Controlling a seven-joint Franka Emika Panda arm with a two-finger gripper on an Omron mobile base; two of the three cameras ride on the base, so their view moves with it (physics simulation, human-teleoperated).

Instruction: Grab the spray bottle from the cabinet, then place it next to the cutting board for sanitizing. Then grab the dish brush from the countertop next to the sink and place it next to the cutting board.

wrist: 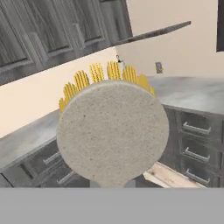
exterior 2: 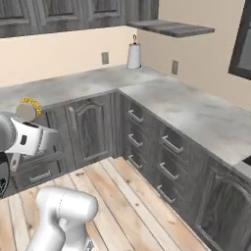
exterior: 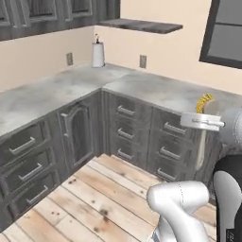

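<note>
My gripper point(exterior: 204, 124) is shut on the dish brush point(exterior: 201, 150) and holds it in the air, over the floor in front of the drawer fronts. The cream handle hangs down below the hand. The round head with its yellow bristles point(exterior: 204, 101) stands above the hand. In the right base view the gripper point(exterior 2: 24, 133) sits at the far left, with the brush head point(exterior 2: 28, 109) on top. The hand view shows the pale back of the brush head point(wrist: 113, 133) up close, fringed by yellow bristles. The spray bottle and the cutting board are out of view.
An L-shaped marble countertop point(exterior: 61, 90) runs over grey drawers and a corner door point(exterior: 78, 132). A paper towel roll point(exterior: 98, 54) stands in the corner under a wall shelf point(exterior: 142, 25). Dark wall cabinets point(exterior: 42, 14) hang above. A black sink edge point(exterior 2: 247, 161) shows at far right.
</note>
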